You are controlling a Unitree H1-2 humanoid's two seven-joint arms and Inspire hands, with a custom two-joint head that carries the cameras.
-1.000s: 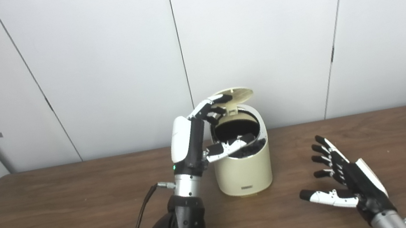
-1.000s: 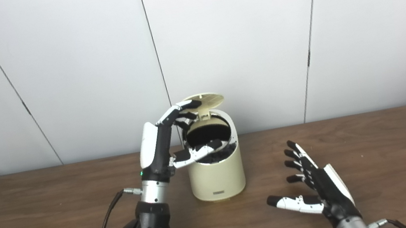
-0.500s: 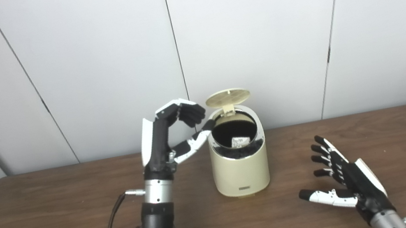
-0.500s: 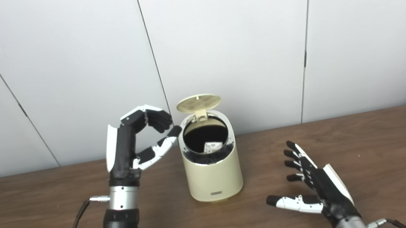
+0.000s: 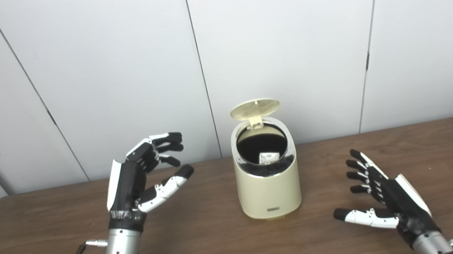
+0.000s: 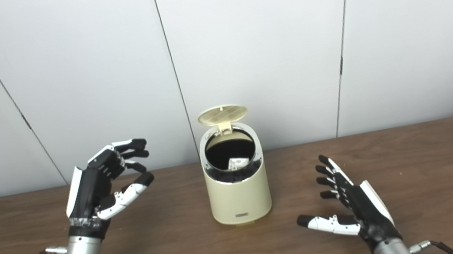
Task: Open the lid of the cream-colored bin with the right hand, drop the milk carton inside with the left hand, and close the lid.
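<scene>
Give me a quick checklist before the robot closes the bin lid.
1. Carton inside bin: ok, a white piece shows in the opening.
2. Lid up and ready to close: ok.
3. Left robot hand away from the bin, open: ok.
4. Right robot hand open, holding nothing: ok.
5. Right robot hand near lid: not ok, it is low by the table.
6. Carton low enough for lid to shut: cannot tell.

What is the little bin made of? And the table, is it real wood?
The bin looks like smooth cream plastic: even colour, rounded moulded shape, soft shine, with a thin lid ribbed underneath. The table shows brown wood grain with a flat, even sheen, so it may be a printed laminate rather than solid wood; the pictures cannot settle that.
</scene>
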